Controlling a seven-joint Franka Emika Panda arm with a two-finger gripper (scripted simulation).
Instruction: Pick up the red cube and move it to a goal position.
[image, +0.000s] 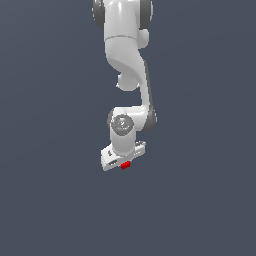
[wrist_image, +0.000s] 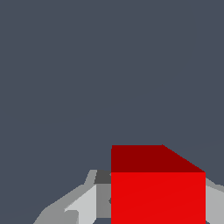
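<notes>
The white two-fingered gripper (image: 125, 164) is clenched around the tiny bright red plain-faced cube (image: 125, 165), just below the middle of the exterior frame, against a plain dark grey-blue background (image: 50, 150).

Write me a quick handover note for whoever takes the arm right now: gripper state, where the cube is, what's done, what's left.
Gripper: shut on the red cube; the wrist view shows the cube between the grey fingers.
Cube: at the tip of the white gripper, under the arm's wrist, near the middle of the exterior view.
Done: the cube appears to be grasped.
Left: carry it to the goal. No goal marker shows in either view, so confirm the target before moving. Whether the cube is already off the surface cannot be told from these renders.
</notes>
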